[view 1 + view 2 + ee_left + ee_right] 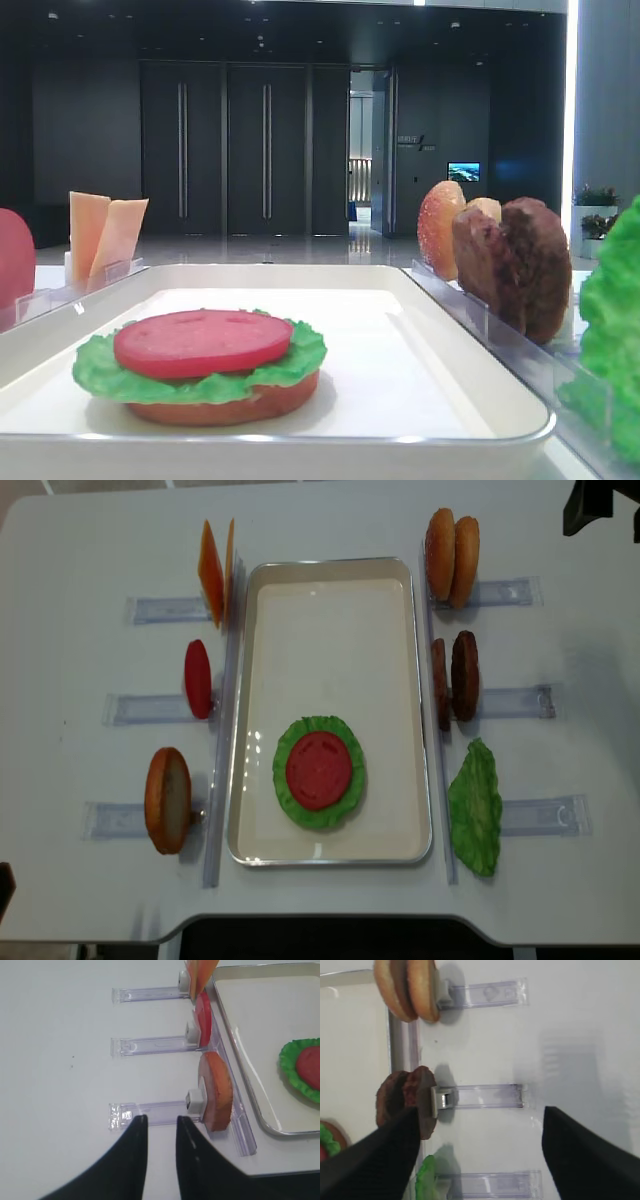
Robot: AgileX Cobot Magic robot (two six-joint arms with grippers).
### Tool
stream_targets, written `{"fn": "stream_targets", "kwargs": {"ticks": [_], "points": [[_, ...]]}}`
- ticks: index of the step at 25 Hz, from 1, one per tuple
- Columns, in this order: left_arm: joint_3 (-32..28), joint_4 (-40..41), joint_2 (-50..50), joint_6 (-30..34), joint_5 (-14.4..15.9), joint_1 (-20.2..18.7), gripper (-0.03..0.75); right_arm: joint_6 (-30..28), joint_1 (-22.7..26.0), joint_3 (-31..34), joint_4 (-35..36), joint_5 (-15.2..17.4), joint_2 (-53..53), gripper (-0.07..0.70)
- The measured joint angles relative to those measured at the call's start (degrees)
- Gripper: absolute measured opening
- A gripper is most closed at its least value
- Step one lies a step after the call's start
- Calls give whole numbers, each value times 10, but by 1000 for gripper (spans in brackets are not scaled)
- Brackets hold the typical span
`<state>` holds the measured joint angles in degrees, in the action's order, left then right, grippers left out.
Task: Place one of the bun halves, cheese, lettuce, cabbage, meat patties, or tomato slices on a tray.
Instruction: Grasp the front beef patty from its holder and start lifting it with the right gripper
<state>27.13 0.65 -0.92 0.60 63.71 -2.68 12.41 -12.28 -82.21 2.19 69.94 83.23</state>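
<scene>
White tabletop [330, 520] carries the tray [415, 680] at its centre, with clear slotted racks [510, 702] along both long sides; near the tray's front edge a bun half [225, 402], lettuce [288, 798] and a tomato slice [319, 770] are stacked; the meat patties [455, 676] stand on edge in the middle rack beside the tray's right rim; the right hand [477, 1125] hovers towards the table's back-right corner, fingers spread wide and empty; the left hand [161, 1125] hangs over the front-left rack, fingers pressed nearly together, holding nothing; each patty appears light, stiff and rough-surfaced, so slipping seems unlikely; grip should be taken across the flat faces at the upper edge.
</scene>
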Motion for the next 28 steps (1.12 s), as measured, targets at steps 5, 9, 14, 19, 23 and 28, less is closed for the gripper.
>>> {"fn": "stream_targets", "kwargs": {"ticks": [5,9,14,19,23,28], "points": [[-1,0,0,0,0,0,150,64,-83,-1,-45,0,9,489],[-1,0,0,0,0,0,150,111,-128,-1,-61,0,32,489],[-1,0,0,0,0,0,149,172,-160,-1,-72,0,57,489],[-1,0,0,0,0,0,149,197,-186,-1,-68,0,76,489],[-1,0,0,0,0,0,149,194,-195,-1,-39,0,100,489],[-1,0,0,0,0,0,149,192,-209,-1,-22,0,136,489]]}}
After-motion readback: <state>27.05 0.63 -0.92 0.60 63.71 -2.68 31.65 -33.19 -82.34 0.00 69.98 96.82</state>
